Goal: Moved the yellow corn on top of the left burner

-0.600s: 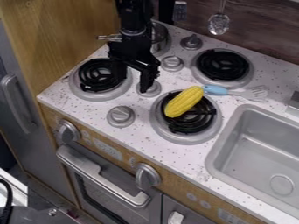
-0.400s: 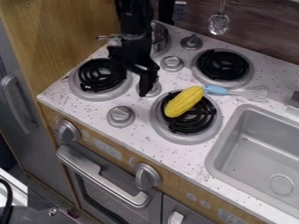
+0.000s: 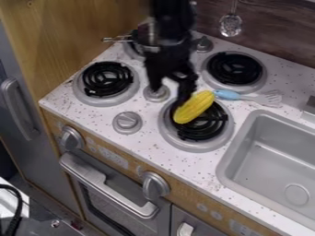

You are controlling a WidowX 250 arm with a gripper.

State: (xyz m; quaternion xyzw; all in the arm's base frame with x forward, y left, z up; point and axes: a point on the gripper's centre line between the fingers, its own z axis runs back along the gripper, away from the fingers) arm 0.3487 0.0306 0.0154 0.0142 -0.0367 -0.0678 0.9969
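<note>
Yellow corn (image 3: 194, 107) on the front right burner (image 3: 209, 131) of the counter (image 3: 144, 144), lying slantwise over the black coils, one end over the coils' left part, other end out at the rim on the back edge side. Gripper (image 3: 168, 94) pointing down just beside the corn, clearly apart at the fingers, with counter top visible between; holding nothing. One finger right by the corn's side, touching or not: cannot tell. Other finger over the middle knob (image 3: 157, 95). Arm (image 3: 171, 27) coming in from the top, over the counter's back left part. Spatula (image 3: 227, 95) with light blue handle starting at the corn's far end, head toward the sink (image 3: 229, 159), lying between the two right burners. Back right burner (image 3: 235, 68) near the counter's back edge, bare coils. Front left burner (image 3: 107, 83) near the counter's left corner, bare coils too. Metal pot (image 3: 142, 37) at the back left, partly hidden behind the arm, handle out to the left. Another knob (image 3: 128, 122) near the front edge, between the front burners; one more (image 3: 203, 44) by the back edge. Below the front edge, two large oven knobs (image 3: 155, 185) and a long oven handle (image 3: 107, 186). Slotted spoon (image 3: 230, 25) hanging upright on the back wall. Wood panel (image 3: 67, 41) along the counter's left edge. Black cable (image 3: 14, 214) at bottom left.
</note>
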